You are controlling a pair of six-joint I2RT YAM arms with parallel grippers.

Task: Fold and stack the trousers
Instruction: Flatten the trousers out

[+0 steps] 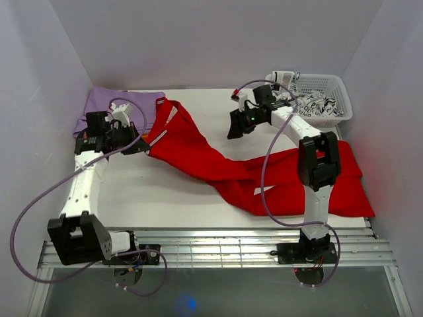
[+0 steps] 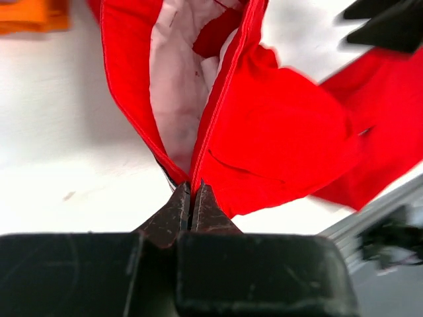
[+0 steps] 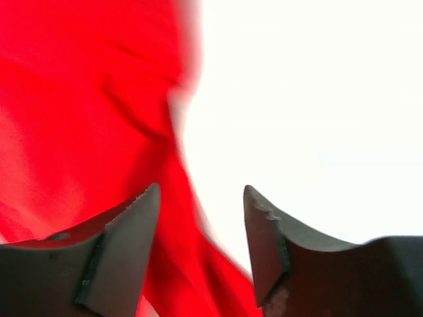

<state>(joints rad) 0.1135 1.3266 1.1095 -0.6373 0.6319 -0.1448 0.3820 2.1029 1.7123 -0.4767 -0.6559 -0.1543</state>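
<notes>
Left gripper, top view: far left of the table, pinched shut on the waist end of the trousers. The red cloth runs from that end diagonally across to the near right, where most of it lies in a heap. A lilac cloth sits flat just behind the left gripper, and the trousers' top edge lies over its corner. Right gripper hangs above bare table behind the trousers' middle, apart from them. A white basket stands in the far right corner with a patterned cloth inside. The right arm's dark elbow stands in front of the heap and hides part of it, and a purple cable loops across the red.

Left wrist view: the fingertips are together, clamped on a red seam with pale lining showing beside it. An orange cloth lies at the top left corner (only its edge in frame). A metal rail shows at lower right.

Right wrist view: the right gripper's jaws stand apart. Blurred red trousers fill the left half and run down behind the gap (contact not clear), with white table on the right.
</notes>
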